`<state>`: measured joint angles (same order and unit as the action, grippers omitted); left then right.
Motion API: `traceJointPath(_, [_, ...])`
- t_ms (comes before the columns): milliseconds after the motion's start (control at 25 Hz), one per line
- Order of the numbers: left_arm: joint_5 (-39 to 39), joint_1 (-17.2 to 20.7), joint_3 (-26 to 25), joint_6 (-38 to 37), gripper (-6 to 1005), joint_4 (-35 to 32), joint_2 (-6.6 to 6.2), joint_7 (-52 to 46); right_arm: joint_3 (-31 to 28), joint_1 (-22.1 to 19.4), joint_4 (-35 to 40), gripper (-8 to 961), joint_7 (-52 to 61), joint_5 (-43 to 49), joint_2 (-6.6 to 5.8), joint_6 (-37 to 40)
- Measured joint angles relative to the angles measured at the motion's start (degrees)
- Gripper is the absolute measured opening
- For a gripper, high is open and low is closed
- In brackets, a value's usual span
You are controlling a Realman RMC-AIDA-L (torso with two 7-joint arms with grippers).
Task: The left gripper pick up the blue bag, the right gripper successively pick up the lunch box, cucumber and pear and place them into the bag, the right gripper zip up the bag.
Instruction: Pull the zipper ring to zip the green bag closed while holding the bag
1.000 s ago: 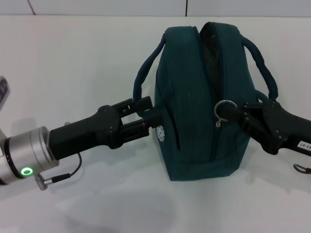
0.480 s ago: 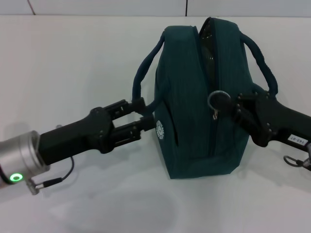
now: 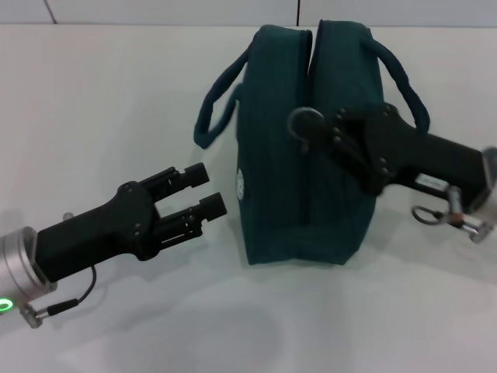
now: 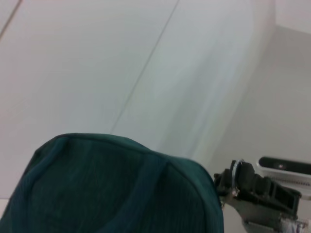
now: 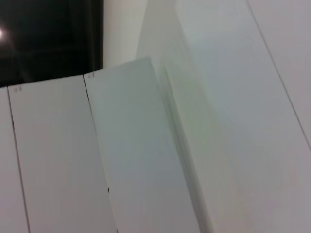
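1. Overhead, from the head camera, found the blue bag upright on the white surface, its top seam still open above the ring pull. Saw the left end effector just beside the bag's side, apart from it, fingers spread and holding nothing. Saw the right end effector over the top, seemingly pinched on the ring pull.
2. From the left wrist, caught the bag's rounded top and, farther off, the right end effector at the ring.
3. From the right wrist, saw pale panels and a dark area at the upper left.
4. Judged zipping as the step in hand; next, would need a steady pull along the seam to its end.
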<state>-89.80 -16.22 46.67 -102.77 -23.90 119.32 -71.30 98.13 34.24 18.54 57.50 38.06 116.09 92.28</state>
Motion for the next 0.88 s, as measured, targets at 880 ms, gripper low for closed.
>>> traceJointPath(880, [6.1,-4.6,0.0,10.1,736,10.9,0.58,10.1,-0.1,2.5,4.6,51,-0.6,-0.1,-0.05,-7.1])
